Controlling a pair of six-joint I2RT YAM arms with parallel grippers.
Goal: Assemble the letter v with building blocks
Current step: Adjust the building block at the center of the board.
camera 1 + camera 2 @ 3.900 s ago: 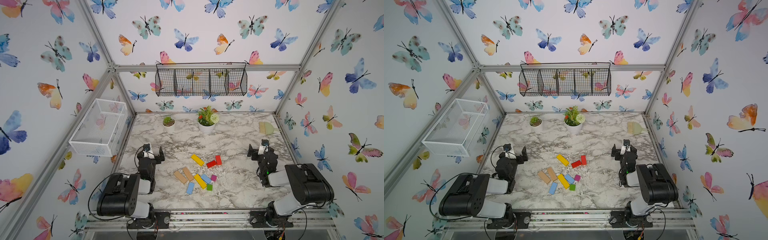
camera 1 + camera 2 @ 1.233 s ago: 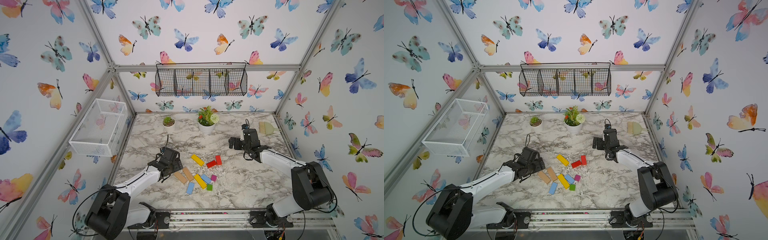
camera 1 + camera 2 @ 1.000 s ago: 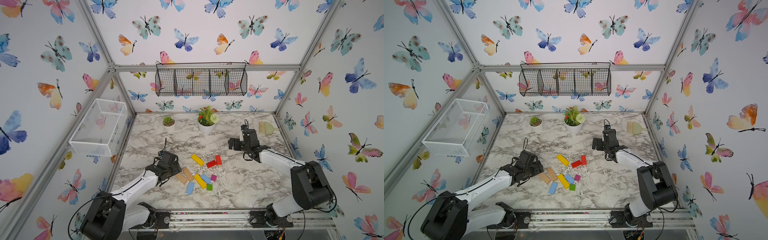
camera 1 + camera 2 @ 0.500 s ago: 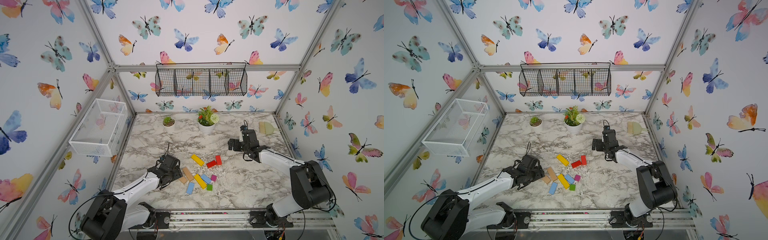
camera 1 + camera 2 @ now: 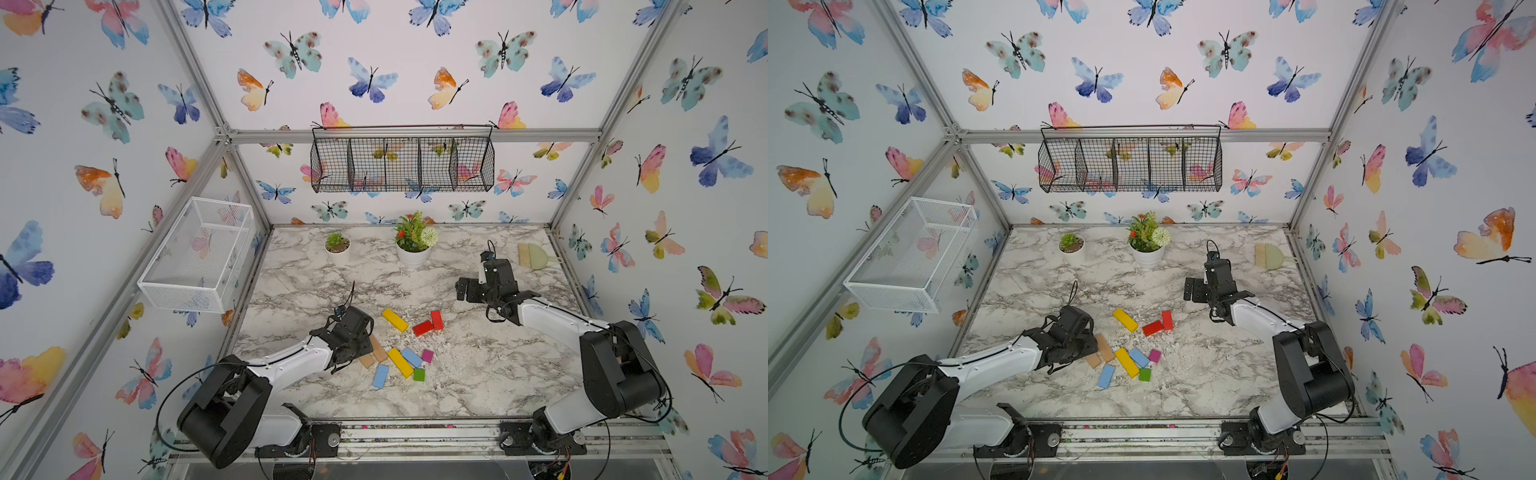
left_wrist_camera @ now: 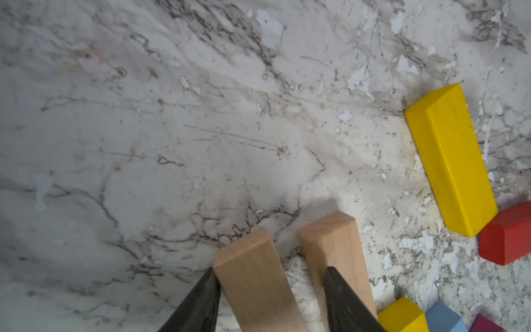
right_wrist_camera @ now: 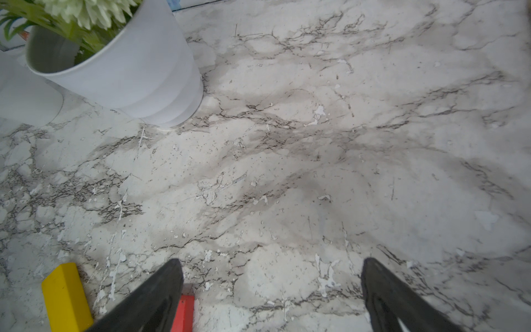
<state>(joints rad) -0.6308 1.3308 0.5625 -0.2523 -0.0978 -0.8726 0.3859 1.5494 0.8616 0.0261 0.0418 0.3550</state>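
**DESK:** Where do your blocks stand, and what has the left gripper (image 6: 270,270) got?

**FLOOR:** Pictured: the building blocks lie loose in the middle of the table (image 5: 498,374), btw your two arms, w/ no V laid yet. Your left gripper straddles one tan block (image 6: 253,287), jaws part-way apart. One fingertip (image 6: 207,287) sits against its side and a gap shows on the other side, so it's not clamped. A second tan block (image 6: 336,238) lies just beside it.

**DESK:** And the right gripper (image 7: 271,261)?

**FLOOR:** Jaws wide apart, nothing in them. It hangs over a bare part of the table, near the red bars (image 5: 423,328).

**DESK:** How will the block handle?

**FLOOR:** Prob. light, stiff wood w/ flat faces. It won't crush, but it could slide on the smooth top or pivot if you pinch off-ctr. Take it across the long sides at mid-length. Watch the far fingertip: it looks to overlap the neighbour, so you may catch both. The green cube (image 5: 419,374) and magenta cube (image 5: 427,355) sit close by, w/ a yellow bar (image 5: 400,362) and light blue bars (image 5: 380,376).
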